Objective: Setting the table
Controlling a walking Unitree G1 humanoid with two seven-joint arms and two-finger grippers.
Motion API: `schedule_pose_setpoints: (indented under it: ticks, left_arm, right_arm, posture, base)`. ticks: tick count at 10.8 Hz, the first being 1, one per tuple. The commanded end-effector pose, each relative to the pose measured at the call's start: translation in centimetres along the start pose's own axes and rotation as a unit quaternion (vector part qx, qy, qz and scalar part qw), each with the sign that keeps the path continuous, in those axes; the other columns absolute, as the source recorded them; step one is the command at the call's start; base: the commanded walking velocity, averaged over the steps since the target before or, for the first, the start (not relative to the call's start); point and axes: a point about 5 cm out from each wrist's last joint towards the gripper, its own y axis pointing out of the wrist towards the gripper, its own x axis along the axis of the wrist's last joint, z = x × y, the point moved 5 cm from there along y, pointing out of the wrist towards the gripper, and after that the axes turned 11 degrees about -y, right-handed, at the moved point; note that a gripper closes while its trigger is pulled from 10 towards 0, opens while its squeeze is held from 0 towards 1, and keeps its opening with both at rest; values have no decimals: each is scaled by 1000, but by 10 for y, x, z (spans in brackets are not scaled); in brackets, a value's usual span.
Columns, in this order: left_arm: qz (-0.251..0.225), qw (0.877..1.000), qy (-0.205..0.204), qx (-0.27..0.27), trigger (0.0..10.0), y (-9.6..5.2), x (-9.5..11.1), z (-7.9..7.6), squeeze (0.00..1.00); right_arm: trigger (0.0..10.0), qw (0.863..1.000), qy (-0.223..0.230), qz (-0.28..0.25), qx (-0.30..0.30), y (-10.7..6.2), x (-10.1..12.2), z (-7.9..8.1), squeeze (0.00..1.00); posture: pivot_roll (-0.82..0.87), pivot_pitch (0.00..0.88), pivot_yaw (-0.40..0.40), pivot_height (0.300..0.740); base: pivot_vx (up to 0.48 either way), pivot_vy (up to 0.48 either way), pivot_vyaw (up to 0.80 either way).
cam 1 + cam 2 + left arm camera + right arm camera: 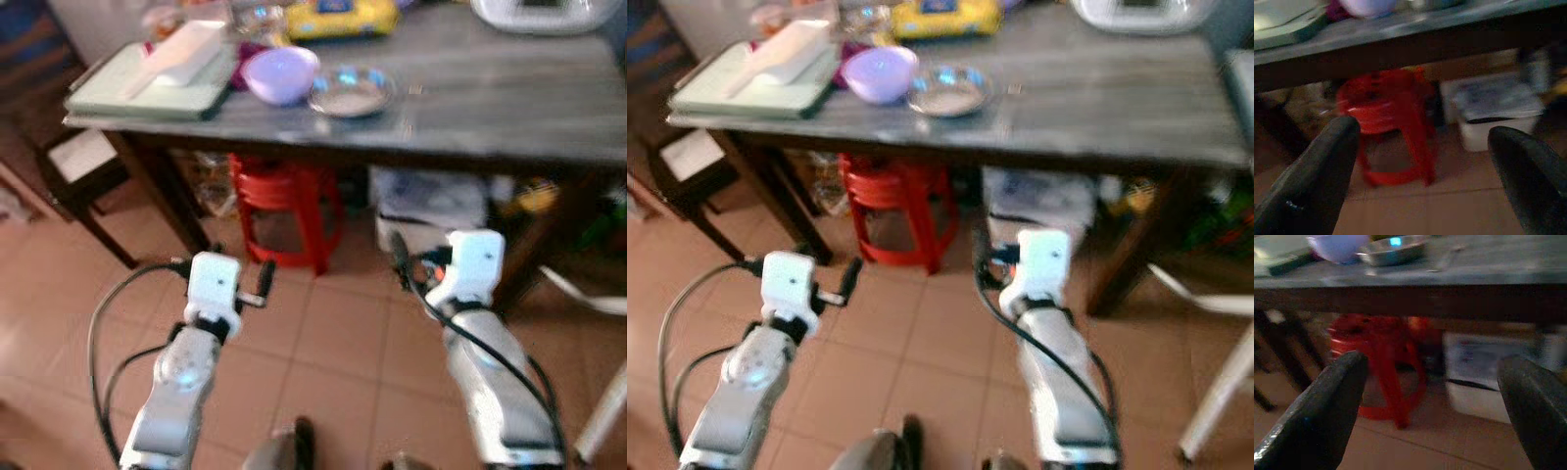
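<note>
Both grippers, left gripper (1420, 161) and right gripper (1430, 401), spread empty below table edge; purple bowl (280, 73) and metal dish (351, 91) sit left of centre on table (490, 98), left nearer.

Grey table (490, 98): green tray (147, 88) at left end, purple bowl (280, 73) touching steel dish (351, 93), yellow pack (341, 18) behind.
</note>
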Motion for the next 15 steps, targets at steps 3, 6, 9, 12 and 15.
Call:
schedule_pose_setpoints:
  ticks: [3,6,9,12,15]
  left_arm:
    - [-18,1000,-2,-9,10000,-2,7,3,0]
    - [-28,999,3,-29,10000,-2,10,-5,0]
    - [-31,999,3,-38,10000,-3,11,-7,0]
    - [-30,999,0,-43,10000,-3,10,-8,0]
    - [-29,999,0,-46,10000,-3,10,-9,0]
  right_arm:
    - [10000,1000,-1,-3,-4,1,1,1,0]
    - [10000,1000,-2,-2,-5,0,0,2,0]
    - [10000,1000,-2,2,-6,-1,-2,2,0]
    - [10000,1000,1,-5,-10,-1,0,1,0]
    - [10000,1000,11,10,-13,-2,-5,0,0]
  posture:
    - [-84,184,99,740]
    - [-84,186,101,740]
    - [-84,190,106,740]
    - [-86,190,106,740]
    - [-89,193,107,740]
  base:
    - [0,0,0]
    - [0,0,0]
    - [0,0,0]
    - [0,0,0]
    - [0,0,-400]
